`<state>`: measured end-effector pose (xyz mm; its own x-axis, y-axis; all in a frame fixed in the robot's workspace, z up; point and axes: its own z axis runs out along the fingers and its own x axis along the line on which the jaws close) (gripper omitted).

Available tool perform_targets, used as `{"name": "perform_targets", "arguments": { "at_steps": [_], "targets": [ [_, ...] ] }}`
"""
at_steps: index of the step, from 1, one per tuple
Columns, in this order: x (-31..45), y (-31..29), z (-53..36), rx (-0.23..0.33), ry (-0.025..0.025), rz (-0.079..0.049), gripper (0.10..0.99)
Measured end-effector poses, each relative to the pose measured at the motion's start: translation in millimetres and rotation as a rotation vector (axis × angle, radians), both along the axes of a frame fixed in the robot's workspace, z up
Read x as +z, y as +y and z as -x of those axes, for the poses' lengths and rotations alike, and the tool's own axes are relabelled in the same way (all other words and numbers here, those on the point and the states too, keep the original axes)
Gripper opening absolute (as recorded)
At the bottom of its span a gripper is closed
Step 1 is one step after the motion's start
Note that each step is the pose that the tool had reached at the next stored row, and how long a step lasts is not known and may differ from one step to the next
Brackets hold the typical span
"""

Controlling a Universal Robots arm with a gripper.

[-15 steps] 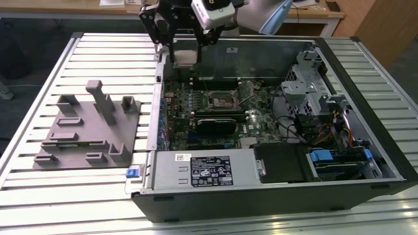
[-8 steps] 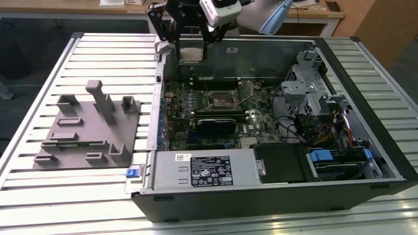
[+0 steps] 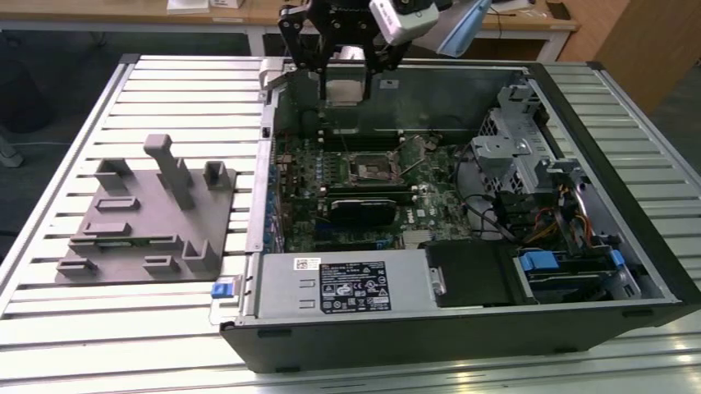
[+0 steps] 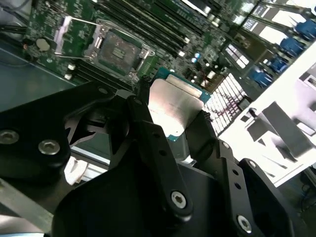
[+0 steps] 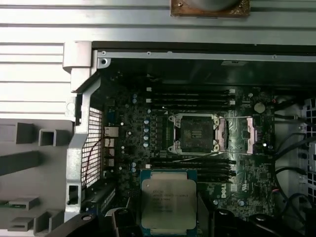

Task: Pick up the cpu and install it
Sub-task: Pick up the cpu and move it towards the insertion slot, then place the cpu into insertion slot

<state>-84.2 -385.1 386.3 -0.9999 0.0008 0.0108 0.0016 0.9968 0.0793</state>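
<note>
Observation: the jaws are closed on the cpu [image 3: 343,84], gripping it by two opposite edges with its pale metal top facing up. In the second wrist view the chip [image 4: 174,106] sits squarely between the black fingers [image 4: 148,133] and does not look tilted.

Location: the cpu hangs above the open computer case [image 3: 460,336], over its far end in the exterior view. It is clear of the motherboard and touches nothing but the jaws. The socket [image 3: 370,168] lies further in, near the middle of the board. In the first wrist view the chip [image 5: 168,200] is near the socket [image 5: 195,133] but offset from it, with a bank of memory slots [image 5: 190,165] between the two.

Other items: a grey tray [image 3: 143,222] of moulded holders rests on the slatted desk [image 3: 164,82] beside the case, well apart from the work.

Assessment: the step in hand appears to be carrying the chip to the socket. To do it well:
- keep the chip level;
- square its edges to the socket frame before any descent;
- descend straight, with no sideways sliding, since the socket contacts are likely fragile.

I could not confirm the corner orientation marks.
</note>
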Motion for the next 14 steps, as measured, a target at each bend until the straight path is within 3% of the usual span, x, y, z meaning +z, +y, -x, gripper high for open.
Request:
{"name": "perform_targets", "arguments": {
  "at_steps": [7, 14],
  "targets": [
    [-1.7, 0.5, -24.3, 0.000, -0.0001, 0.000, 0.541],
    [-2.8, 0.5, -39.9, -0.001, -0.0004, 0.000, 0.541]
  ]
}}
